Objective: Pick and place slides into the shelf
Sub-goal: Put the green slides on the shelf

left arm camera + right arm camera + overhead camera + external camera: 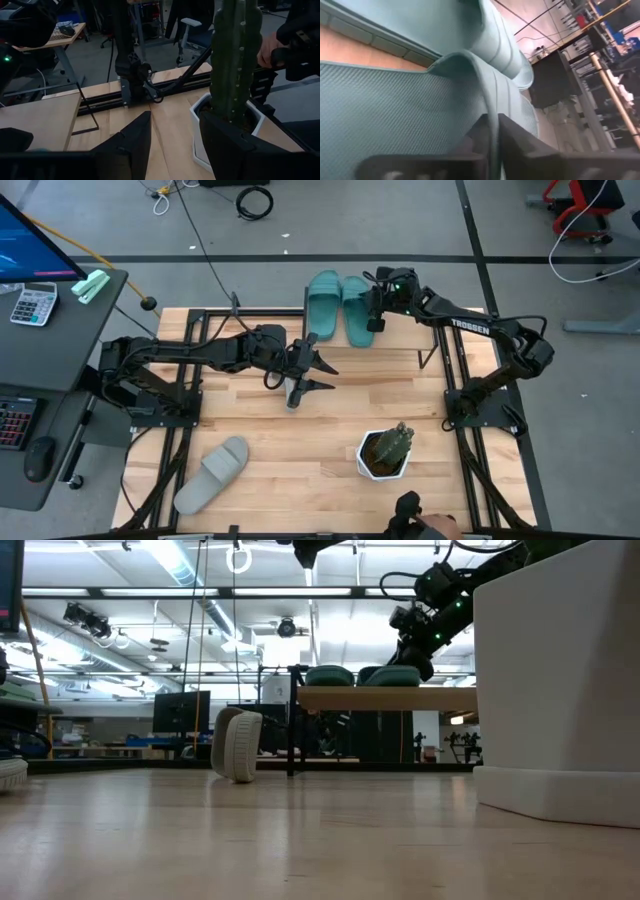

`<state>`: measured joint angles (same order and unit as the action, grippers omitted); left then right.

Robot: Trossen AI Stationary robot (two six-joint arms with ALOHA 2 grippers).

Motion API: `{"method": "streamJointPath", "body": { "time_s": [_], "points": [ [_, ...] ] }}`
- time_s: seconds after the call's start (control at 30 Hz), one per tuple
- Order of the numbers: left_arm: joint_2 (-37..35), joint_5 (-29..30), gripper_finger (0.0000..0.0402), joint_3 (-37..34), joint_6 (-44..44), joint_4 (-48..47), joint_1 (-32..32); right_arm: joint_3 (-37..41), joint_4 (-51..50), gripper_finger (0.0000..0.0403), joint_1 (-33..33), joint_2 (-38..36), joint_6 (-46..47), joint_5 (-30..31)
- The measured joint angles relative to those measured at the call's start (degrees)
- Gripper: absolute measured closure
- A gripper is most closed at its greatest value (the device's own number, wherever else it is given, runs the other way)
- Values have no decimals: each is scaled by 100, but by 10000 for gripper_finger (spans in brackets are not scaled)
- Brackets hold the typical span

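Looking straight down in the high view: two teal slides (341, 305) lie side by side on the shelf (300, 313) at 12 o'clock of the table (330, 420). The right gripper (374, 313) sits on the strap edge of the right-hand teal slide. The left gripper (318, 375) is near table centre, fingers part open, with one grey slide (293, 392) standing on edge just below it, close to the lower finger; contact cannot be judged. The other grey slide (212, 473) lies flat at 7 o'clock. A white pot with a cactus (386, 452) stands at 5 o'clock.

Low view: the teal slides (365, 676) rest on the plank top of the shelf (385, 698), right arm above them. The grey slide on edge (236, 744) stands on the table left of the shelf legs. The pot (555, 680) fills the right side.

Left wrist view: own fingers (132, 140) are apart, nothing between them; cactus (235, 55) and pot ahead.

Right wrist view: fingers (520, 145) pinch the teal strap (485, 95), ribbed footbed alongside.
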<state>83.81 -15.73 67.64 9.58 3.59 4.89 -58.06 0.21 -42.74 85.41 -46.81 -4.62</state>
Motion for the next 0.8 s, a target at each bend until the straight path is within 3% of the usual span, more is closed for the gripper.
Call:
{"method": "streamJointPath", "body": {
  "time_s": [0.27, 0.8],
  "points": [
    [0, 0, 229, 0, 1, -2, 0, 0, 9, 392, 20, -2, -55, 280],
    [0, 1, 228, 0, 2, -2, 2, -21, 469, 393, 11, -2, -52, 594]
  ]
}}
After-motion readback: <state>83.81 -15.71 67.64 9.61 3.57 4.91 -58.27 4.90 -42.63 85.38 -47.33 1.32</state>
